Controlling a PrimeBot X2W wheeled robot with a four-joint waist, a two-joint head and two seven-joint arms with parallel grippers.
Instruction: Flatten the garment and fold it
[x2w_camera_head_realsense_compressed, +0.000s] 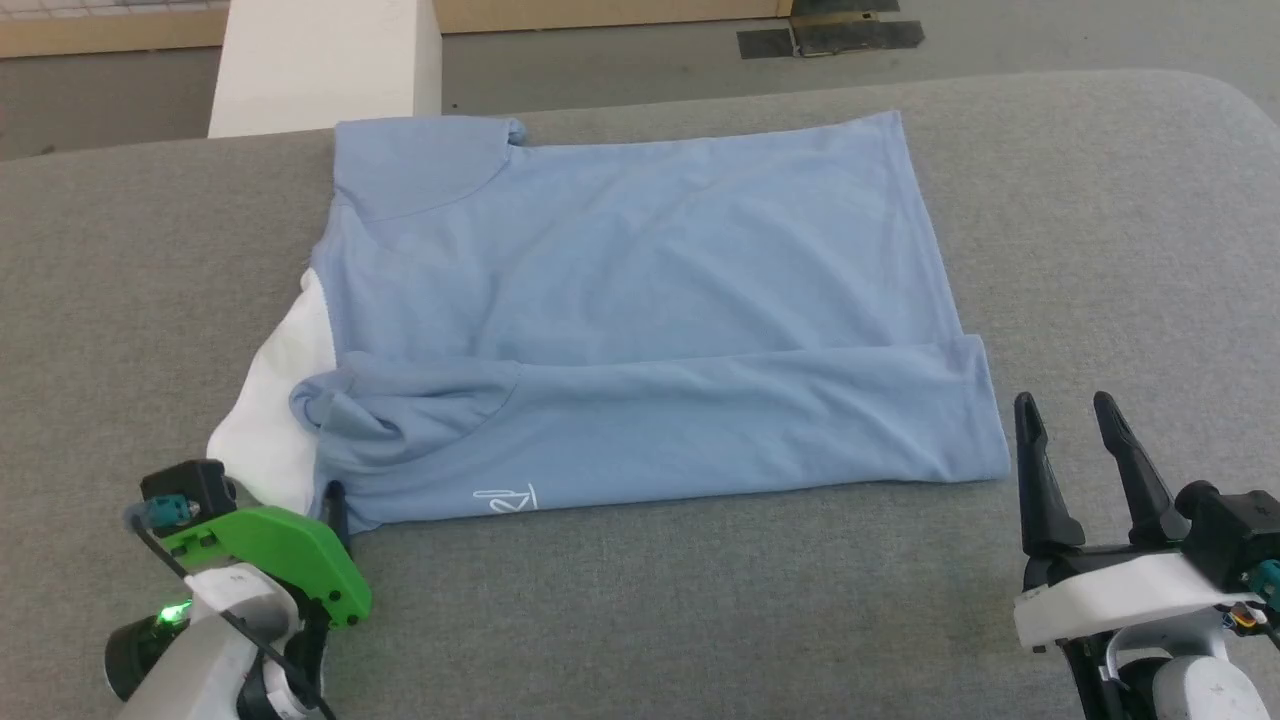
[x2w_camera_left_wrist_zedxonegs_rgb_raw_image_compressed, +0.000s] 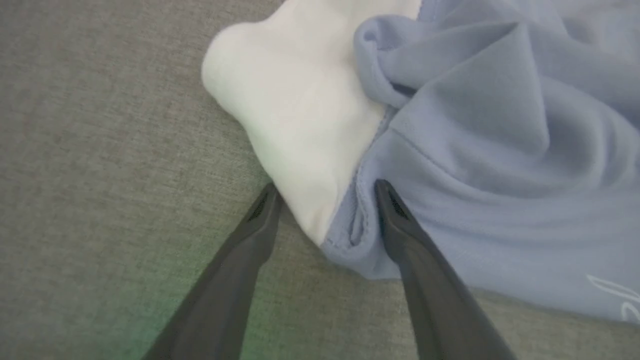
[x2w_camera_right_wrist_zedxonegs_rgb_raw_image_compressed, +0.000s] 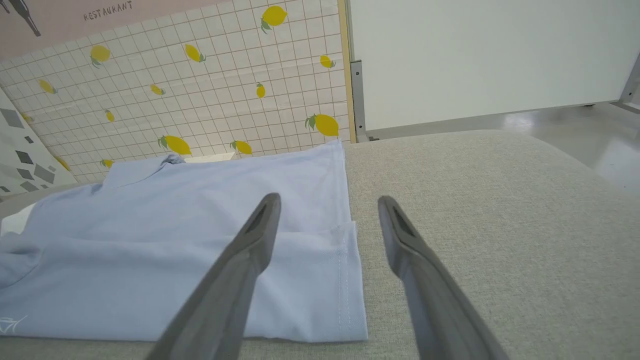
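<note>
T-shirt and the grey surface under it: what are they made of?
T-shirt: soft matte knit, likely cotton jersey; it drapes in soft wrinkles, hems stitched. The grey surface: woven upholstery-type fabric, matte, with a fine heathered weave; probably padded, edges look rounded.

A grey woven table stretches ahead of the right hand, and beyond its fingertips stand a white-tiled wall printed with lemons on the left, a plain white panel on the right, and glossy pale floor.

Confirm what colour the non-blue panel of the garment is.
White panel beside the light blue garment; left wrist view shows it best.
</note>
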